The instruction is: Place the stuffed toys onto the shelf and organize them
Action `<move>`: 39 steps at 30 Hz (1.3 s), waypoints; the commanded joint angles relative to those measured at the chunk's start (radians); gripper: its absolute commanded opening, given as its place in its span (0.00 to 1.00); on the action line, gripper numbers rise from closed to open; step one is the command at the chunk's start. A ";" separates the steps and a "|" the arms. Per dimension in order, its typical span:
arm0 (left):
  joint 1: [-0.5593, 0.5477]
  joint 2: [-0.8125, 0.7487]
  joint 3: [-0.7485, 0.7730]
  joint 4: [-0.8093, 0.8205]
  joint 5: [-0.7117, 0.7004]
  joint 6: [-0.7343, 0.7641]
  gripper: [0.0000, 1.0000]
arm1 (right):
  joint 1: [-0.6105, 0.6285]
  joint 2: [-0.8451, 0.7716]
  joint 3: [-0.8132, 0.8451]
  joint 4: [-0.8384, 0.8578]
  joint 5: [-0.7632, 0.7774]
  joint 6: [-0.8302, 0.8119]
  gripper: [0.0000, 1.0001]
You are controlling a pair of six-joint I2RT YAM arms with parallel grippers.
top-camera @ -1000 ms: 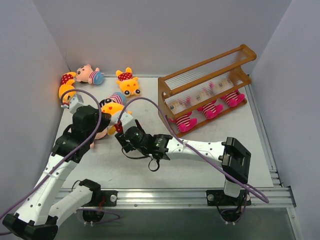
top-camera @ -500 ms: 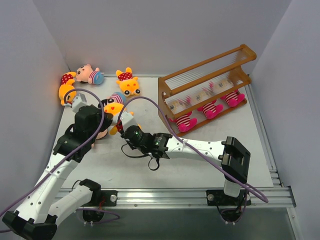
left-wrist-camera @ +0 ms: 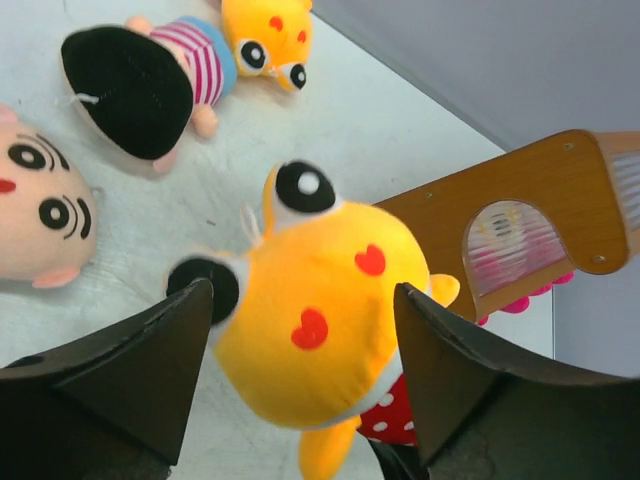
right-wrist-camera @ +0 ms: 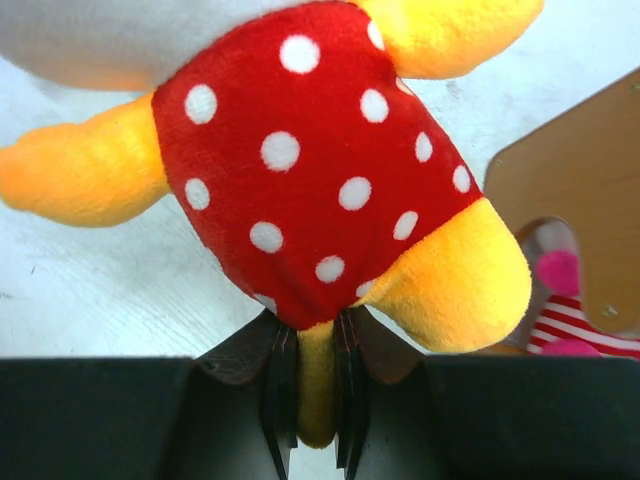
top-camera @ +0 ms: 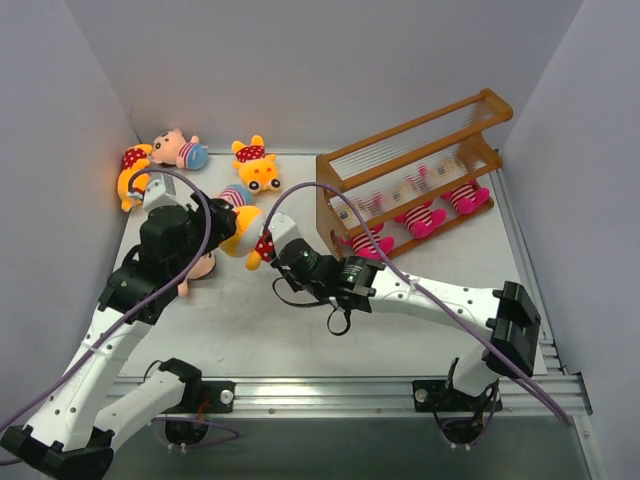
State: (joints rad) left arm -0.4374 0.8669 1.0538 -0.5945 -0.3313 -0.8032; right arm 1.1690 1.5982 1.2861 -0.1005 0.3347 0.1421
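Pale table (top-camera: 250, 330): wooden shelf (top-camera: 324, 192) rear right, three magenta-limbed striped dolls (top-camera: 420, 220) in lowest tier, legs poking out front; rear left, two yellow bears (top-camera: 258, 166), peach-faced boy (top-camera: 178, 150) lying flat

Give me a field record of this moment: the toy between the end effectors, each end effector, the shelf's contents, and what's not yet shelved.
toy between: yellow bear, red polka-dot body
right end effector: shut on a lower limb of the yellow bear
left end effector: open, fingers either side of the bear's head
shelf: three magenta-limbed dolls on a low tier
not yet shelved: two other bears, boy dolls
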 commanded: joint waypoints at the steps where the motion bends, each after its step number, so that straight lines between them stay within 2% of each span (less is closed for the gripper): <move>1: 0.000 0.009 0.109 0.032 -0.003 0.076 0.84 | -0.020 -0.101 0.012 -0.131 -0.017 -0.029 0.00; 3: 0.009 0.029 0.155 0.024 -0.002 0.102 0.90 | -0.034 -0.135 0.027 -0.216 -0.042 -0.026 0.00; 9: 0.072 0.073 0.222 0.019 0.052 0.147 0.92 | -0.083 -0.217 0.029 -0.387 -0.115 0.068 0.00; 16: 0.204 0.080 0.186 0.013 0.175 0.173 0.92 | -0.133 -0.329 -0.016 -0.502 -0.117 0.250 0.00; 23: 0.215 0.069 0.143 -0.007 0.161 0.219 0.93 | -0.250 -0.414 -0.024 -0.654 -0.108 0.372 0.00; 28: 0.226 0.070 0.120 -0.010 0.187 0.223 0.93 | -0.348 -0.440 -0.024 -0.716 -0.115 0.380 0.00; 39: 0.236 0.078 0.098 -0.025 0.193 0.259 0.93 | -0.482 -0.446 -0.057 -0.728 -0.140 0.317 0.00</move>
State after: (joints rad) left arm -0.2104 0.9474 1.1576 -0.6205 -0.1513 -0.5709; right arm 0.7223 1.1717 1.2263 -0.8150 0.1841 0.4889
